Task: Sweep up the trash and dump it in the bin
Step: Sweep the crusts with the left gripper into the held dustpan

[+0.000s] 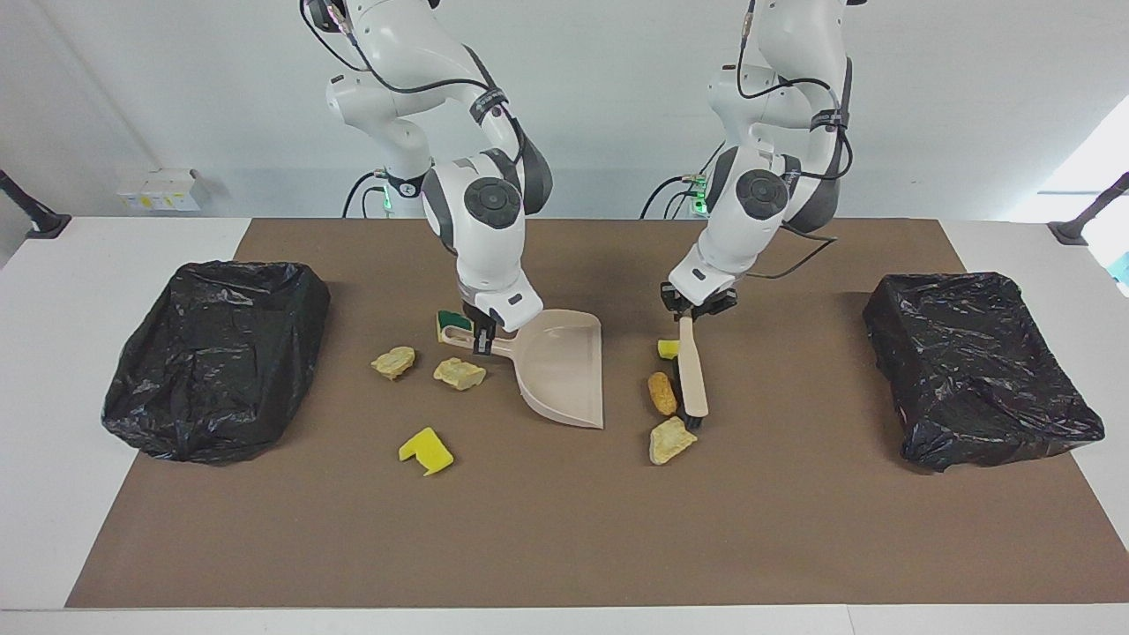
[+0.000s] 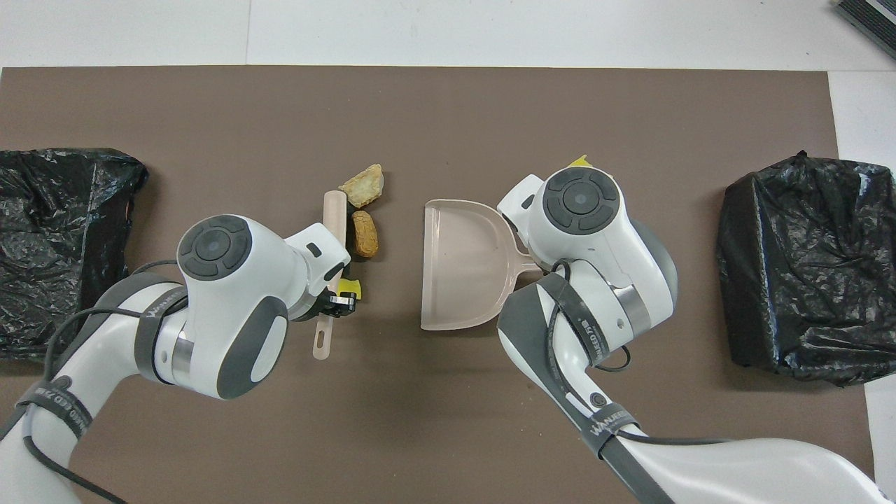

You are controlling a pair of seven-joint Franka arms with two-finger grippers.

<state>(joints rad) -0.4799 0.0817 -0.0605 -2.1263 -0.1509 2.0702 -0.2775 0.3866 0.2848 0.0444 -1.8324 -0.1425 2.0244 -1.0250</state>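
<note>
Two arms on a brown mat (image 1: 564, 529), bins (image 1: 216, 353) at each end.
Right gripper (image 1: 482, 339) clamps the dustpan (image 1: 564, 375) handle; left gripper (image 1: 692, 309) is closed on the brush (image 1: 692, 375). Trash (image 1: 661, 394): three scraps against the brush, four beside the dustpan handle.

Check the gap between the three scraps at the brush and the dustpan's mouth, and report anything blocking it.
Nothing visible blocks it. Bare mat lies between the scraps beside the brush and the open edge of the dustpan, in both views.
</note>
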